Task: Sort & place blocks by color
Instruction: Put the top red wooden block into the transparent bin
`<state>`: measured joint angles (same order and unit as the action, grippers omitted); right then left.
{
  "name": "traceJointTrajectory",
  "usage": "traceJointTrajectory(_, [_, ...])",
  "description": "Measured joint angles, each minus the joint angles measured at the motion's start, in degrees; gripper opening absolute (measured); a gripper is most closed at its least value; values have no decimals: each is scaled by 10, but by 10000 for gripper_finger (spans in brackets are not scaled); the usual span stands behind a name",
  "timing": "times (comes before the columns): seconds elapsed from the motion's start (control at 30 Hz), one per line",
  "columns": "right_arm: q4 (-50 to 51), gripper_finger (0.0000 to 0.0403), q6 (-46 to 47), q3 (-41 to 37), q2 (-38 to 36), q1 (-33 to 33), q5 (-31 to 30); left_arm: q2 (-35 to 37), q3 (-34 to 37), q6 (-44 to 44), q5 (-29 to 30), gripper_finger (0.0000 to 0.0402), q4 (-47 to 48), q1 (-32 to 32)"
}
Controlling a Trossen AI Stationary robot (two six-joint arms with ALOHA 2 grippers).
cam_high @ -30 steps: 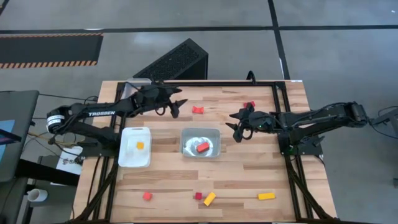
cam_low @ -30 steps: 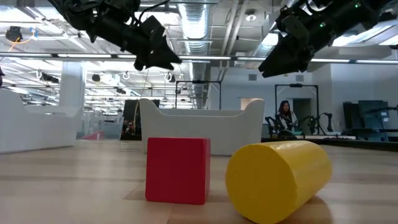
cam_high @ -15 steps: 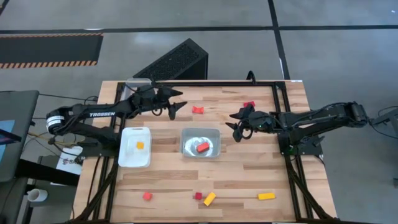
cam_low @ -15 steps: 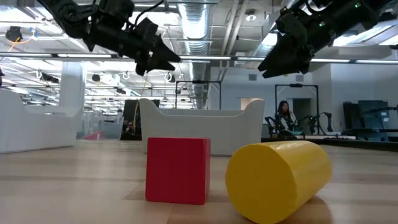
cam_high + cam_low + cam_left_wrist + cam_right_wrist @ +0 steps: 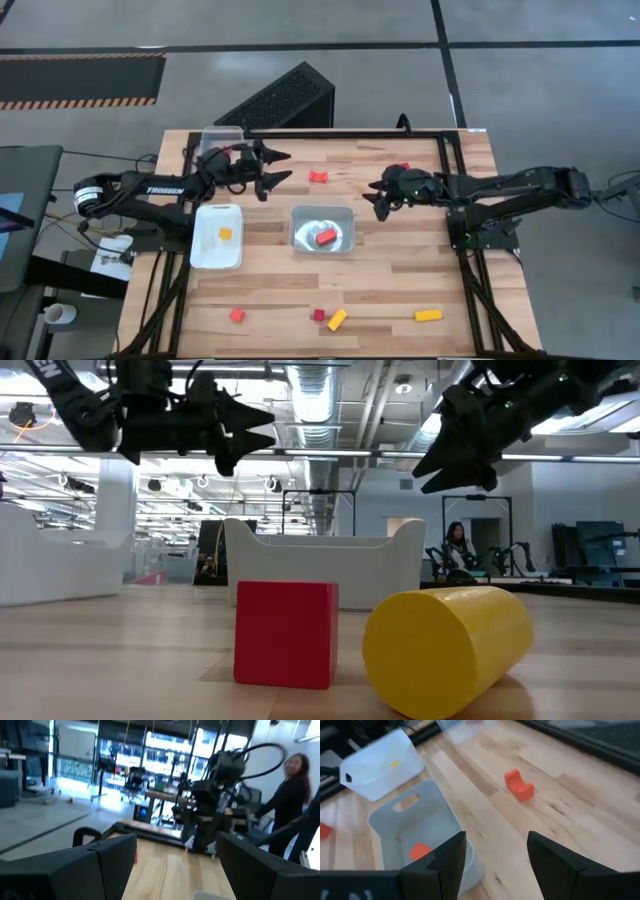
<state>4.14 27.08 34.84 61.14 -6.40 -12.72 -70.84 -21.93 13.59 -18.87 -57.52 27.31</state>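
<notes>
Meanwhile the red block [image 5: 318,177] lies untouched on the far table, between the arms. Since a second ago the left gripper [image 5: 272,167], fingers apart and empty, has pulled back from it; the right gripper [image 5: 382,199], seemingly spread too, hovers beside the middle tray [image 5: 322,213].

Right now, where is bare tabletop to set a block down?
Bare wood lies between the white tray, the clear tray and the front-edge blocks, and right of the clear tray. The back is crowded: left gripper, right gripper, red piece.
</notes>
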Motion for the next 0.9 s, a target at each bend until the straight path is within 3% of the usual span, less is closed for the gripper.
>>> traceJointTrajectory(0.33, [202,232,-18,91,0,-93,9,0,11,-5,-7,261,-22,0])
traceJointTrajectory(0.57, [365,232,3,106,0,-235,4,0,11,-4,-15,261,-25,0])
traceJointTrajectory(0.7, [369,232,-84,106,0,-314,17,15,11,-4,-20,261,-23,0])
traceJointTrajectory(0.9, [334,232,-179,106,24,-402,102,58,11,-19,-25,261,23,0])
